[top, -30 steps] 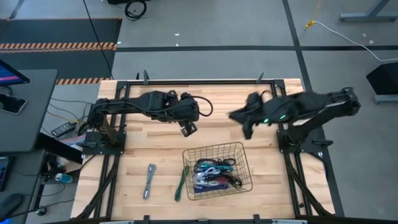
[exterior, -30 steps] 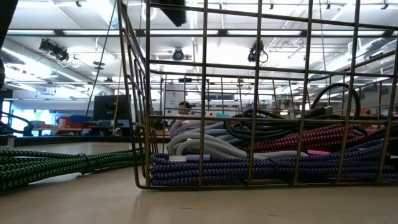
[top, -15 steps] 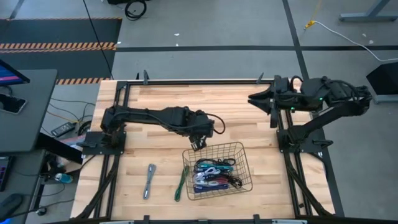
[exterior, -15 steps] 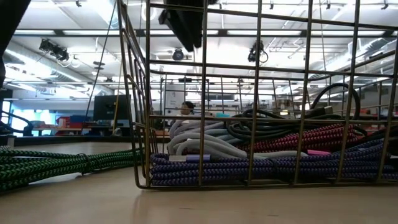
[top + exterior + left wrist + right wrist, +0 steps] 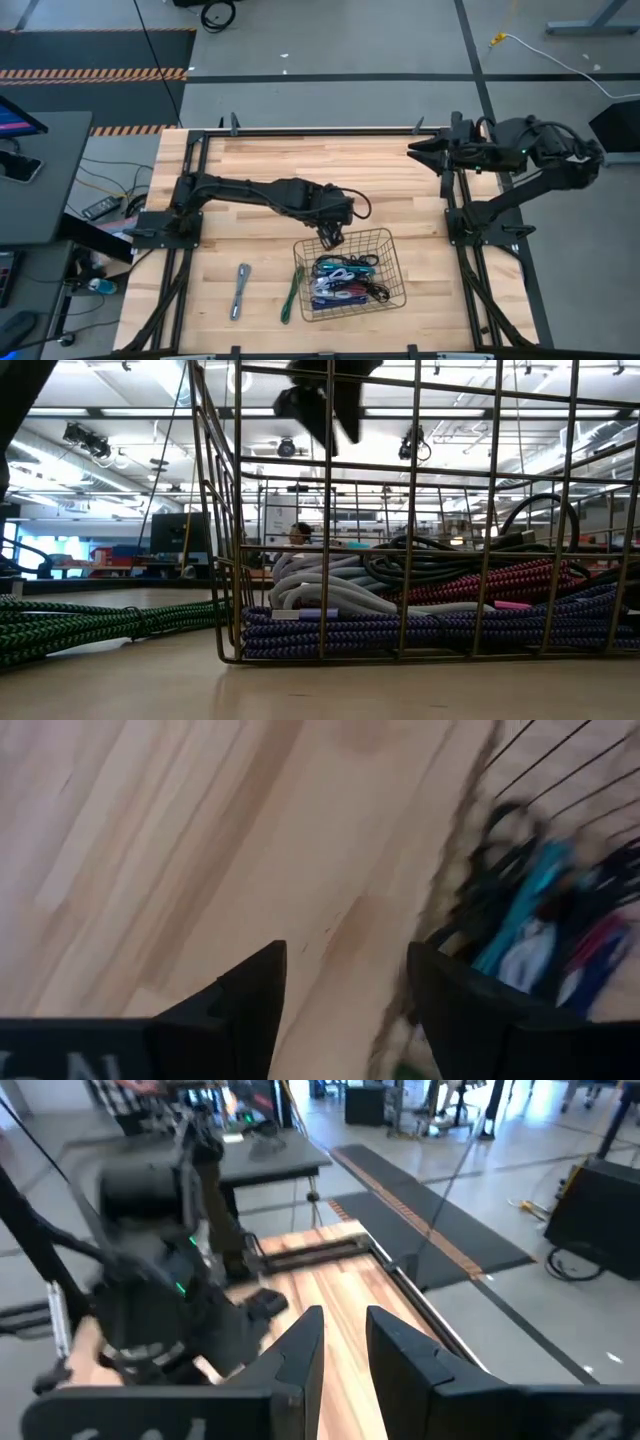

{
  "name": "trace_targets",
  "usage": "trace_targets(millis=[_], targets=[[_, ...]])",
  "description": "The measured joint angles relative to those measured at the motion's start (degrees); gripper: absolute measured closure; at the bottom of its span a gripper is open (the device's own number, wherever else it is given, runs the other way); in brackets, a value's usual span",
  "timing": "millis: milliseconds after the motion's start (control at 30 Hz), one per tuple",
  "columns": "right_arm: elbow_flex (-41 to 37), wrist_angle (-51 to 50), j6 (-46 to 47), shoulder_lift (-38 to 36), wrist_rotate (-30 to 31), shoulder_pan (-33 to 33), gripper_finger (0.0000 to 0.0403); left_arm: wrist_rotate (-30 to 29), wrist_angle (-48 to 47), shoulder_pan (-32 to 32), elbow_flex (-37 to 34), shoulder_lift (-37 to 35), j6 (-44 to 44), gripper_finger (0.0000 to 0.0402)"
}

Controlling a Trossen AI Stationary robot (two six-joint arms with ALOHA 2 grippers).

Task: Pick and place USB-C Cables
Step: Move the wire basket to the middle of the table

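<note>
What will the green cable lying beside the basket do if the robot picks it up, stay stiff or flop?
Probably it flops a bit. The green cable is a long thin braided bunch, so its ends would likely droop if pinched mid-length. It looks light for its size. Its woven skin seems rough, so it should hardly slip, and lying flat on the table it won't roll far.

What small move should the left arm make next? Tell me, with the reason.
Probably lower the left gripper straight down into the brass-coloured wire-mesh basket onto a cable. Its fingers stand open and empty above the basket's far-left rim, with the pile of coloured USB-C cables just beyond. The right gripper waits at the far right edge.
</note>
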Motion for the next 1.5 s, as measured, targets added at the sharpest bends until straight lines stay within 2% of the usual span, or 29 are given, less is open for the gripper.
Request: trace_targets(millis=[200, 300, 400, 567, 600, 800, 933, 1400, 1500], targets=[[0.0, -3.02, 0.59, -0.09, -0.01, -1.66, 0.0318, 0.82, 2.42, -0.77, 0.0, 1.08, 2.49, 0.0198], [0.0, -3.41, 0.59, -0.05, -0.03, -2.07, 0.0318, 0.85, 2.49, -0.96, -0.01, 1.33, 2.85, 0.022], [-0.06, -3.45, 0.61, 0.02, -0.03, -2.39, 0.0318, 0.84, 2.02, -1.07, -0.01, 1.61, 4.2, 0.0263], [-0.05, -3.45, 0.63, 0.02, -0.03, -2.92, 0.0318, 0.8, 2.03, -2.11, -0.01, 1.61, 5.01, 0.0375], [-0.05, -3.45, 0.62, 0.02, -0.03, -2.98, 0.0318, 0.8, 2.05, -2.34, -0.01, 1.61, 5.43, 0.0388], [-0.07, -3.45, 0.66, 0.02, -0.03, -2.98, 0.0318, 0.88, 1.47, -3.0, -0.01, 1.58, 7.39, 0.0397], [-0.07, -3.47, 2.07, 0.02, -0.03, -2.98, 0.0318, 1.1, 1.53, -3.15, -0.01, 1.58, 11.75, 0.0398], [-0.05, -3.97, 2.73, 0.02, 0.39, -2.98, 0.0318, 15.35, 1.72, -3.77, -0.01, 1.97, 16.71, 0.04], [-0.05, -3.95, 2.71, 0.02, 0.41, -2.98, 0.0318, 16.67, 2.27, -3.77, -0.01, 3.48, 17.42, 0.0401]])
